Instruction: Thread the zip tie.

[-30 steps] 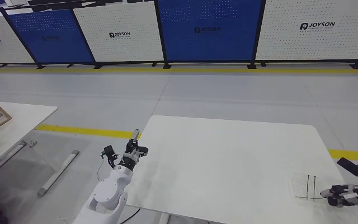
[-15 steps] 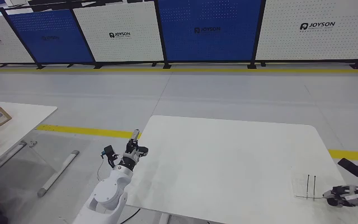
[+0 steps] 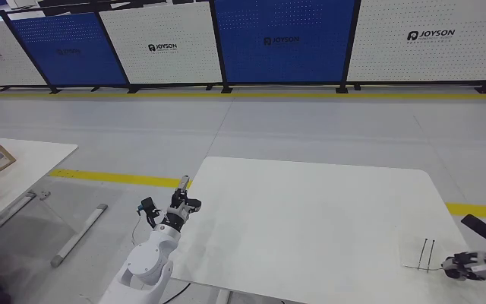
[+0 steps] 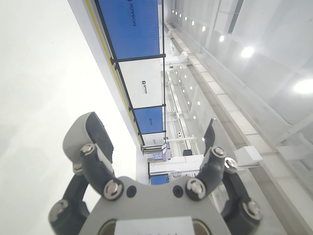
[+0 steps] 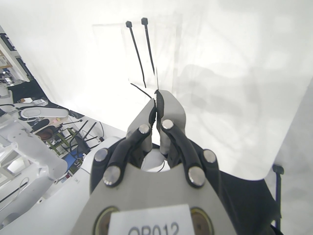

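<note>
Two black zip ties (image 5: 138, 50) (image 3: 427, 252) lie side by side on a clear plate (image 5: 107, 50) near the table's front right corner. My right gripper (image 5: 156, 96) (image 3: 456, 267) is at the plate's near edge, fingers pressed shut. A thin black strand (image 5: 140, 90), apparently a zip tie's tail, curves in between them. My left gripper (image 4: 151, 119) (image 3: 182, 185) is at the table's left edge, far from the ties, open and holding nothing.
The white table (image 3: 304, 220) is bare between the two arms. Its right edge and rounded front corner are close to the right gripper. Beside the table in the right wrist view are a white machine (image 5: 36, 113) and a stool.
The two zip ties and the clear plate have shifted slightly right, toward the table edge, along with the right gripper. The ties now lie a little slanted. The left arm has not moved.
</note>
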Available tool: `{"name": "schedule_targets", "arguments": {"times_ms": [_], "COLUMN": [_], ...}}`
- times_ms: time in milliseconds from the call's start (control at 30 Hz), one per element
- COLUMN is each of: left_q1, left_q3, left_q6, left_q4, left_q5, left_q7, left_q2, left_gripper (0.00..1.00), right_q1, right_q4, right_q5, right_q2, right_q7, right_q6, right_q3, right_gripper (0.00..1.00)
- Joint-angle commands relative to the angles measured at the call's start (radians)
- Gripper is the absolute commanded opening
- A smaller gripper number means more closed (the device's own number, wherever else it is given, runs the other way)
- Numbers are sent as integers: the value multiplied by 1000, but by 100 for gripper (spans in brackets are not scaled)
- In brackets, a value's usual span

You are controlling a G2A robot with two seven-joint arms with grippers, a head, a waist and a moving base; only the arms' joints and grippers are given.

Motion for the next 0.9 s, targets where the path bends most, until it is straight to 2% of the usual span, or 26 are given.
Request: {"name": "schedule_targets", "arguments": {"times_ms": [0,133,300,433,567,600,867], "left_q1": [0,0,0,0,0,0,0], "left_q3": [0,0,0,0,0,0,0], "left_q6": [0,0,0,0,0,0,0], "left_q4": [0,0,0,0,0,0,0], "left_q5": [0,0,0,0,0,0,0], "left_q7": [0,0,0,0,0,0,0], "left_q2": [0,0,0,0,0,0,0], "left_gripper": [100,100,100,100,100,100,100], "right_q1": [-7,-21,-75,-160,-265,-285,-285], "right_q4": [-4,-20,-32,-42,-85,-97,-97], "right_q5": [2,6,64,165,239,240,240], "right_q2": [3,11,27,42,54,57,57], "right_q7": [0,0,-25,-66,-69,-59,-59], "right_q6": [-2,-5,-49,-126,-209,-207,-207], "right_q3": [9,31,113,218,303,314,314], "right_gripper": [0,0,0,0,0,0,0]}}
